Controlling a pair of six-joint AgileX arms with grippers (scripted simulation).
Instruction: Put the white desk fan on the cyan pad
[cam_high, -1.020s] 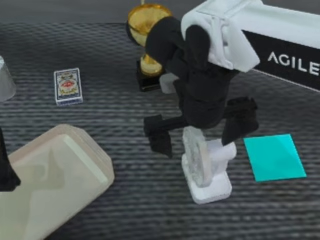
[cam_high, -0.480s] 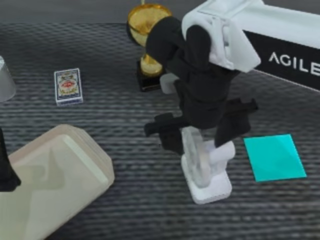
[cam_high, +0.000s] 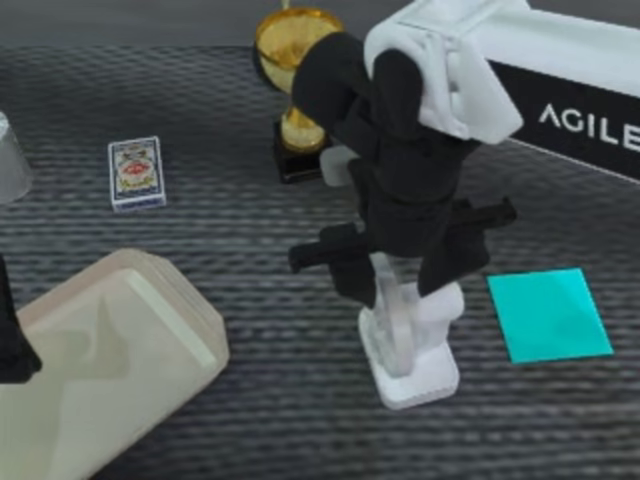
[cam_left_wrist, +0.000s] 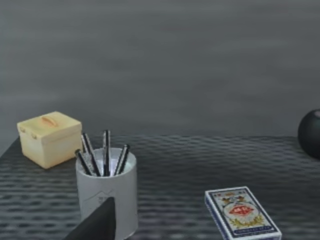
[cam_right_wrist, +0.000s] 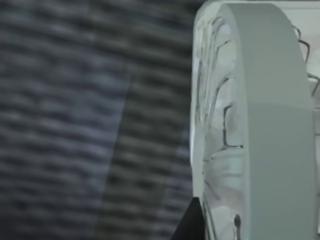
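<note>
White desk fan (cam_high: 412, 345), cyan pad (cam_high: 549, 314), black right gripper (cam_high: 400, 285), grey ribbed table (cam_high: 250, 230).

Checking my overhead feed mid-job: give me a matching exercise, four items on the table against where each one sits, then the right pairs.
Items:
1. white desk fan
2. cyan pad
3. playing card box
4. cream jug

Places:
A. lying at the table's near left corner
B. flat on the table, right of the fan, nothing on it
C. upright at centre, right end effector closed around its head
D. far left, well apart from the trophy

Pairs: 1-C, 2-B, 3-D, 4-A
</note>
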